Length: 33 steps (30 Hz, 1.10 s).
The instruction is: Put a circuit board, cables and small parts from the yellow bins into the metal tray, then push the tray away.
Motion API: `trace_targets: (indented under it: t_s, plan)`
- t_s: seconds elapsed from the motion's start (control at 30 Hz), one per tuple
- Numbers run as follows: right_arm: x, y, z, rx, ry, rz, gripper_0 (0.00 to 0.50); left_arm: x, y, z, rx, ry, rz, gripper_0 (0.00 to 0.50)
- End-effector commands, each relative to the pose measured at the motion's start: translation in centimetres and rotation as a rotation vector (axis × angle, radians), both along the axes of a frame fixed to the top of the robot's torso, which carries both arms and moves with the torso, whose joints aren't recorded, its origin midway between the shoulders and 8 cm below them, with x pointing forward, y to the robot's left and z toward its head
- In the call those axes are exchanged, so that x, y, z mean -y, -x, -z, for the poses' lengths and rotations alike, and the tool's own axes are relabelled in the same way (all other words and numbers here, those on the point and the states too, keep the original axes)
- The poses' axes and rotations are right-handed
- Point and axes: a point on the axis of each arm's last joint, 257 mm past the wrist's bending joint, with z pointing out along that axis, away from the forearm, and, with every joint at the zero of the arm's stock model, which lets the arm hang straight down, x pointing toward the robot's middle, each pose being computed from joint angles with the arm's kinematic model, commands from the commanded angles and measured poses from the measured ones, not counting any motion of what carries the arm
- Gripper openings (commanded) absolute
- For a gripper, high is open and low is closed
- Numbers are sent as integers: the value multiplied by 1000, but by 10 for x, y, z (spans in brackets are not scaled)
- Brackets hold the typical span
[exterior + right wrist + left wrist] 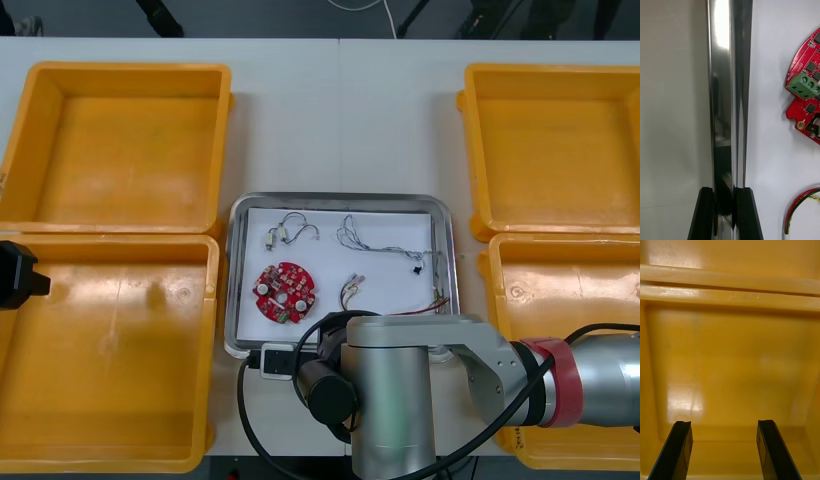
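The metal tray (pixel 342 198) lies at the table's middle, white inside. In it lie a round red circuit board (pixel 284 293), a thin pale cable (pixel 372 238), a short cable with a plug (pixel 293 230) and a red and yellow cable (pixel 352 288). My right arm (pixel 400 400) covers the tray's near edge. In the right wrist view my right gripper (pixel 724 191) is shut on the tray's shiny rim (pixel 724 93), one finger on each side, with the circuit board (pixel 805 93) and a red and yellow cable (pixel 801 202) just inside. My left gripper (pixel 724 423) hangs open over an empty bin floor.
Two yellow bins stand on each side: near left (pixel 110 350), far left (pixel 120 140), far right (pixel 550 140), near right (pixel 570 290). All look empty. The left arm's black end (pixel 18 276) sits at the near left bin's outer edge. Bare table lies beyond the tray.
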Motion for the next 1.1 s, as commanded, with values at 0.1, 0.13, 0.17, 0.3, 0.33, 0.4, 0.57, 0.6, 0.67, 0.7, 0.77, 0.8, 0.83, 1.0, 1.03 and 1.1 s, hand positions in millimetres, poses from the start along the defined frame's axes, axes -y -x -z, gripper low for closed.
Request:
trace_targets:
  t_s: [0.1,0.13,0.17,0.3,0.33,0.4,0.57,0.6,0.67,0.7,0.77,0.8,0.83,1.0,1.03,1.1]
  plan:
    - [-11,-2,-4,31,-50,2,0,-14,5,-11,15,-82,65,500]
    - [-10,-5,-5,38,-53,1,0,-14,5,-11,15,-82,65,500]
    - [-10,-5,-5,38,-53,1,0,-14,5,-11,15,-82,65,500]
    - [-7,-23,-8,72,-49,5,0,-14,5,-11,15,-82,65,500]
    - [-5,-29,-8,82,-49,7,0,-14,5,-11,15,-82,65,500]
    - [-4,-36,-9,93,-50,10,0,-14,5,-11,15,-82,65,500]
    - [1,-55,-12,132,-49,15,0,-14,5,-11,15,-82,65,500]
    - [3,-60,-13,142,-47,16,0,-14,5,-11,15,-82,65,500]
    - [6,-66,-16,155,-44,20,0,-14,5,-11,15,-82,65,500]
    - [9,-70,-18,165,-43,24,0,-14,5,-11,15,-82,65,500]
    - [13,-75,-21,179,-37,29,0,-14,5,-11,15,-82,65,500]
    - [16,-79,-23,187,-34,32,0,-14,5,-11,15,-82,65,500]
    - [19,-82,-25,192,-32,39,0,-14,5,-11,15,-82,65,500]
    - [34,-95,-32,211,-24,67,0,-14,5,-11,15,-82,65,500]
    - [35,-98,-35,219,-22,69,0,-14,5,-11,15,-82,65,500]
    - [36,-100,-36,224,-21,69,0,-14,5,-11,15,-82,65,500]
